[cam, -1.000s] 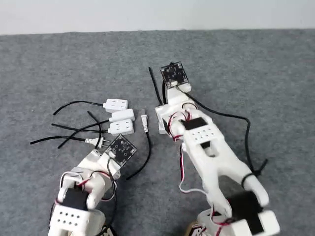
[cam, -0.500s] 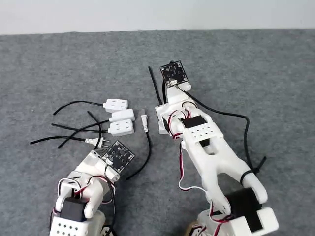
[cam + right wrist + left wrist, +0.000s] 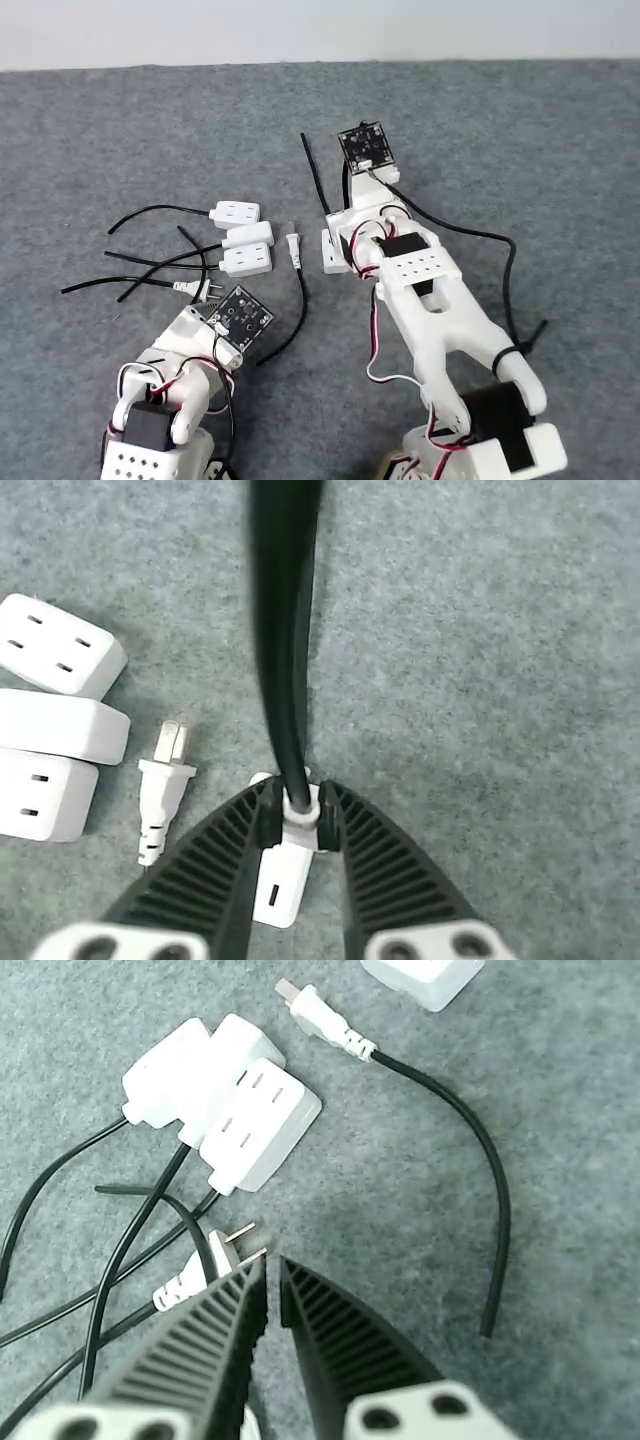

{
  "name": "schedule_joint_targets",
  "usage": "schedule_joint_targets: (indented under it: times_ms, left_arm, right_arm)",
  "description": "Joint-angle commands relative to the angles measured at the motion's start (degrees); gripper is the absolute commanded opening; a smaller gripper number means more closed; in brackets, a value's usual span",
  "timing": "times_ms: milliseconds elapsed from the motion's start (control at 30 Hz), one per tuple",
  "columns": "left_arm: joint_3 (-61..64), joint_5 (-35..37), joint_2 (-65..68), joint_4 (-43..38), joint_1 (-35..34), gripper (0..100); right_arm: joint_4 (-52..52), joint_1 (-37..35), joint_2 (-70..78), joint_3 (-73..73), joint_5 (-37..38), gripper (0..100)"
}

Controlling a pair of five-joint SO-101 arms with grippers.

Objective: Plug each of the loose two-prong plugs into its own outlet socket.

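Since a second ago the right arm has swung slightly away from the left arm, and the plug in its grip has gone along with it. The left arm drew back a little toward its base in the first half of that second and has held there since.

The right tool [image 3: 296,805] is clamped on a plug at the end where its black cord [image 3: 283,630] enters, with one finger on each side. In the high view the lone outlet socket [image 3: 331,252] lies on the grey desk [image 3: 520,150], just in front of the right arm, and its cord runs off toward the far edge.

Just beside it lies a loose two-prong plug [image 3: 293,245], flat on the desk. Its own cord curves back toward the arms. In the right wrist view this plug [image 3: 162,780] lies between the lone socket and a cluster of three outlet sockets [image 3: 246,236]. The three are packed side by side, touching or nearly so, and their cords trail away toward the left arm's side of the desk.

The left tool [image 3: 272,1263] hangs over the desk with its fingers drawn almost together. Only a sliver of gap is left and nothing is held between them. A second loose plug [image 3: 222,1252] lies just beside one fingertip, with its prongs pointing toward the nearest of the three sockets [image 3: 258,1125] and close to it. I cannot tell whether the fingertip touches the plug.
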Motion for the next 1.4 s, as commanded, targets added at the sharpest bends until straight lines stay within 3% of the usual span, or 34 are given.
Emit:
schedule_joint_targets:
  times_ms: [0,533,1367]
  left_arm:
    - [-0.75,-0.35,-0.44,0.53,-0.26,1]
    - [-0.75,-0.35,-0.44,0.53,-0.35,1]
    - [-0.75,-0.35,-0.44,0.53,-0.44,1]
  right_arm:
    - [0.4,-1.19,-0.31,-3.34,0.09,0.8]
    - [0.22,-3.03,-6.81,-1.67,0.35,0.8]
    - [-0.66,-1.89,-3.74,1.76,0.62,0.8]
